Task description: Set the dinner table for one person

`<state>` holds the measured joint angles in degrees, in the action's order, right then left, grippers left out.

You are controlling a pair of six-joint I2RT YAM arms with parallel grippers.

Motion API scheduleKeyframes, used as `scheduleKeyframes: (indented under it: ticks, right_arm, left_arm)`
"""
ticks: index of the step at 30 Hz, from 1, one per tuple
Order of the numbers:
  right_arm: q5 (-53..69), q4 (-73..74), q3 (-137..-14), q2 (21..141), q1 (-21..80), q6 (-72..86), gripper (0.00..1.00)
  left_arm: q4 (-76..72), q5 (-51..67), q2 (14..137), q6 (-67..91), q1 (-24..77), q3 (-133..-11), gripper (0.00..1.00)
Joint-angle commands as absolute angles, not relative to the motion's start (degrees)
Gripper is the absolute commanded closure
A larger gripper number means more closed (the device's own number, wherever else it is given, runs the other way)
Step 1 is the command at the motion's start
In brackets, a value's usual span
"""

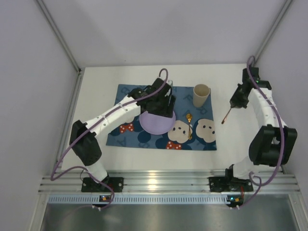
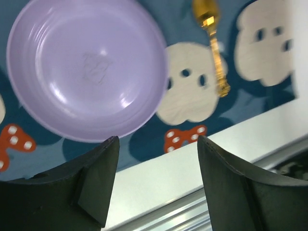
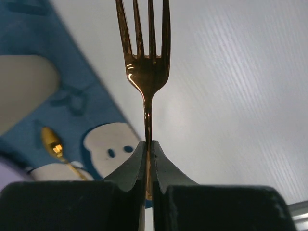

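Observation:
A purple plate [image 1: 156, 122] lies on the blue mouse-print placemat [image 1: 126, 98] on the white dinner table [image 1: 96, 91]. My left gripper [image 1: 162, 103] hovers open and empty above the plate's far edge; the left wrist view shows the plate [image 2: 86, 67] beyond the spread fingers [image 2: 158, 142]. A gold spoon [image 1: 189, 126] lies on the mat right of the plate. A beige cup [image 1: 201, 95] stands upright at the mat's far right corner. My right gripper [image 1: 234, 103] is shut on a gold fork [image 3: 147, 72], held above bare table right of the mat, tines pointing away from the fingers.
An aluminium rail [image 1: 163, 180] runs along the near table edge by the arm bases. Grey walls and frame posts close in the table on the left, far and right sides. The spoon [image 2: 214, 48] also shows in the left wrist view.

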<state>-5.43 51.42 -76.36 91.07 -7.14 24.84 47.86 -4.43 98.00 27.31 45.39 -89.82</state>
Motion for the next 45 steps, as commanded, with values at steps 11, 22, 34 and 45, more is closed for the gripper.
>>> scheduleKeyframes:
  ticks: [11, 22, 34, 45]
  right_arm:
    - [9.4, 60.21, -85.26, 71.9, 1.3, 33.83, 1.0]
    - [16.08, 61.87, -86.57, 68.91, 2.2, 35.15, 1.0]
    - [20.12, 63.63, -89.21, 68.82, 2.2, 34.89, 1.0]
    - [24.95, 61.71, -88.24, 69.08, 2.2, 34.01, 0.61]
  left_arm:
    - [21.99, 22.05, 100.45, 31.81, 47.72, -99.31, 0.29]
    - [20.66, 22.5, 108.27, 32.17, 56.07, -108.36, 0.29]
    - [25.13, 11.79, 110.83, 31.99, 59.68, -109.86, 0.44]
    - [30.14, 4.75, 105.23, 29.1, 59.07, -106.55, 1.0]
